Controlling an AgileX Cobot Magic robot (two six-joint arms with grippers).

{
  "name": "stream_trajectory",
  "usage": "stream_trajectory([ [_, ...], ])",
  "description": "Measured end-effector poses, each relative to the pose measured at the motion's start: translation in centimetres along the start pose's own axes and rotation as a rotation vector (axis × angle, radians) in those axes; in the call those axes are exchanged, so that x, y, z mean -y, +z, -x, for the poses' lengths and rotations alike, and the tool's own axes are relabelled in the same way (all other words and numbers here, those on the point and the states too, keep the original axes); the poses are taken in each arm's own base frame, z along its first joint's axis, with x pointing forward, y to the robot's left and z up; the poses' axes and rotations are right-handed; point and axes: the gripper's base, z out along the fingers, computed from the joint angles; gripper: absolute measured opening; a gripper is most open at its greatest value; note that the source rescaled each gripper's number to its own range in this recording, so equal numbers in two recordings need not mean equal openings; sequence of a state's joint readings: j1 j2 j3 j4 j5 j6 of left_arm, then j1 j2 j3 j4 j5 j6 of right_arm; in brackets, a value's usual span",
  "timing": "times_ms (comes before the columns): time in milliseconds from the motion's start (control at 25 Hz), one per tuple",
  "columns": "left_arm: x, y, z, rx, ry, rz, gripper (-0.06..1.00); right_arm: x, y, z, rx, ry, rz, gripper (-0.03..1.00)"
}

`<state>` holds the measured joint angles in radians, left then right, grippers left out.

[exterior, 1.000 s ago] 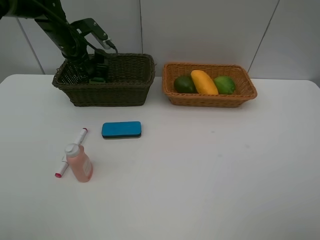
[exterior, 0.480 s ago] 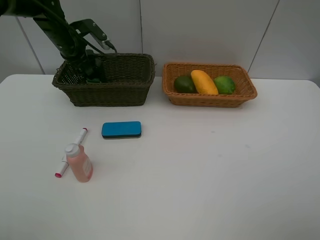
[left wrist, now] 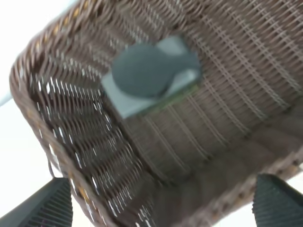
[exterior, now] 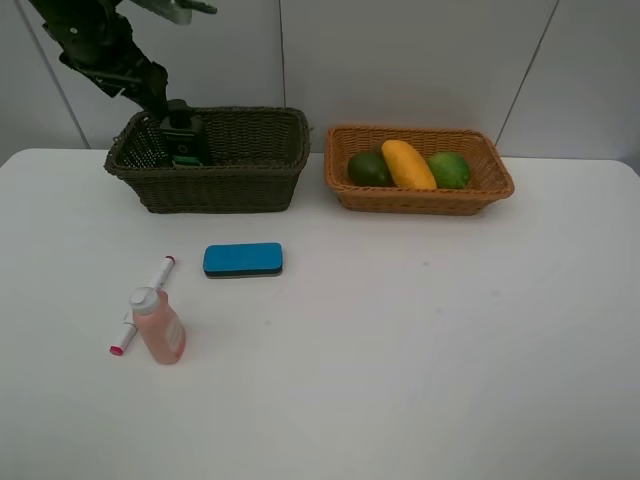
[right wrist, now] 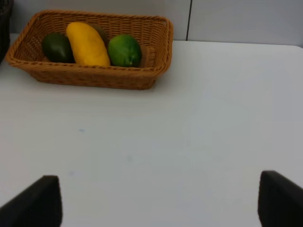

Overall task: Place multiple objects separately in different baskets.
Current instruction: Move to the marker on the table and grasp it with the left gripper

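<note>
The dark green pump bottle stands in the dark basket; the left wrist view shows the bottle from above. My left gripper is open and empty above that basket's left end. The orange basket holds the avocado, mango and bright green fruit; the kiwi peeks from behind the mango. The blue eraser, pink bottle and marker lie on the table. My right gripper is open, shown only in its wrist view.
The white table stretches in front of both baskets. A tiled wall stands right behind the baskets. The marker lies partly behind the pink bottle near the table's left front.
My left arm has risen up and back out of the dark basket. The pump bottle stays behind in the basket, free of the gripper. Nothing else has moved.
</note>
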<state>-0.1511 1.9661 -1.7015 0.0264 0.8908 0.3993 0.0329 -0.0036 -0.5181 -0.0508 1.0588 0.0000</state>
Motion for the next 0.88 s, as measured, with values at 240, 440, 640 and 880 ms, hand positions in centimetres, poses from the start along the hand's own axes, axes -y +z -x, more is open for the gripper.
stream_trajectory([
  [240,1.8,-2.0,-3.9,-0.07,-0.129,-0.026,1.0,0.0,0.0,0.0,0.0,0.0,0.0,0.99],
  [440,4.5,-1.0,-7.0,-0.152,-0.164,-0.064,1.0,0.0,0.0,0.0,0.0,0.0,0.0,0.99],
  [640,6.9,1.3,-9.3,-0.174,-0.176,-0.088,1.0,0.0,0.0,0.0,0.0,0.0,0.0,0.99],
  [880,8.7,3.4,-11.6,-0.197,-0.211,-0.114,1.0,0.0,0.0,0.0,0.0,0.0,0.0,0.99],
])
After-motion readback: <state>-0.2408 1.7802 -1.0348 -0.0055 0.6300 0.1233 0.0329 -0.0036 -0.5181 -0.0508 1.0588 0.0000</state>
